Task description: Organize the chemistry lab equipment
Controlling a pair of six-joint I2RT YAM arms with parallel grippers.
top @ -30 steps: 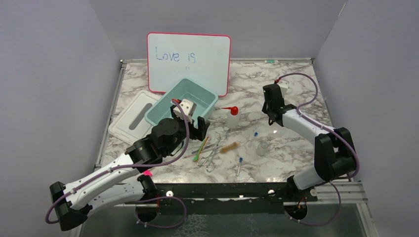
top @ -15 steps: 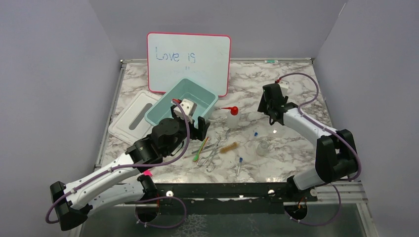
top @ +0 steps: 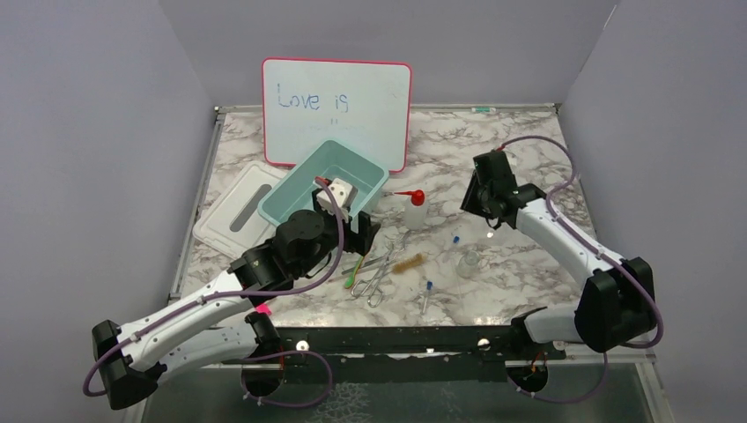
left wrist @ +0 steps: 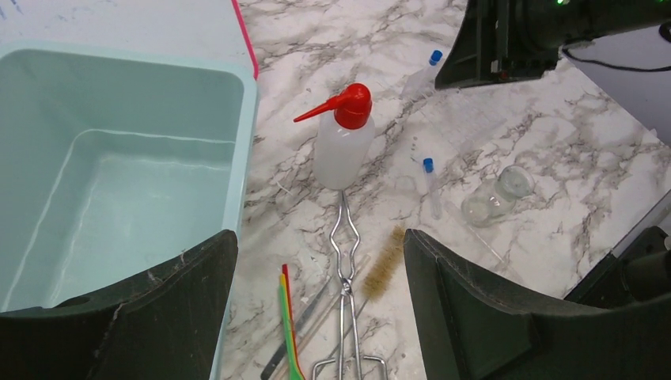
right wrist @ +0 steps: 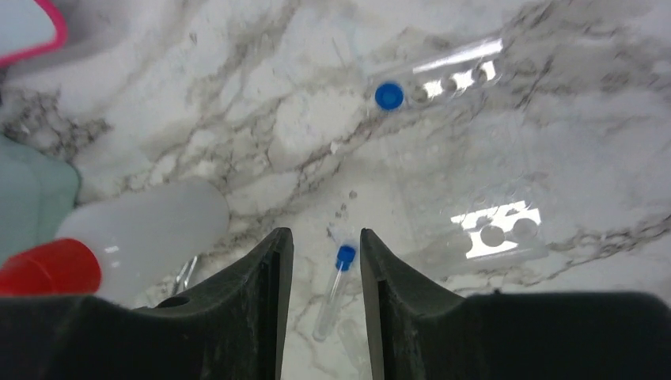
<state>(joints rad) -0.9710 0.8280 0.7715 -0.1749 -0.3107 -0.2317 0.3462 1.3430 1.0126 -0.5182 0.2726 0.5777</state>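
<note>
A white squeeze bottle (top: 414,210) with a red nozzle stands on the marble right of the teal bin (top: 291,181). Metal tongs (top: 380,273), a brown brush (top: 407,263), a small glass flask (top: 469,262) and two blue-capped tubes (top: 456,238) (top: 426,293) lie in front of it. My left gripper (top: 361,231) is open and empty above the tongs (left wrist: 345,269) and brush (left wrist: 385,261), with the bottle (left wrist: 342,142) ahead. My right gripper (top: 476,201) is open and empty, hovering over a tube (right wrist: 336,285) that lies between its fingers. Another tube (right wrist: 443,79) lies beyond.
A pink-framed whiteboard (top: 336,113) leans at the back. The bin's white lid (top: 238,210) lies left of the bin. Coloured sticks (left wrist: 286,317) lie beside the tongs. A clear holed rack (right wrist: 490,229) lies by the right gripper. A pink marker (top: 262,309) shows under the left arm.
My right arm has swung its elbow out to the right and the gripper has tipped toward the tubes. My left gripper has edged slightly right toward the tongs.
</note>
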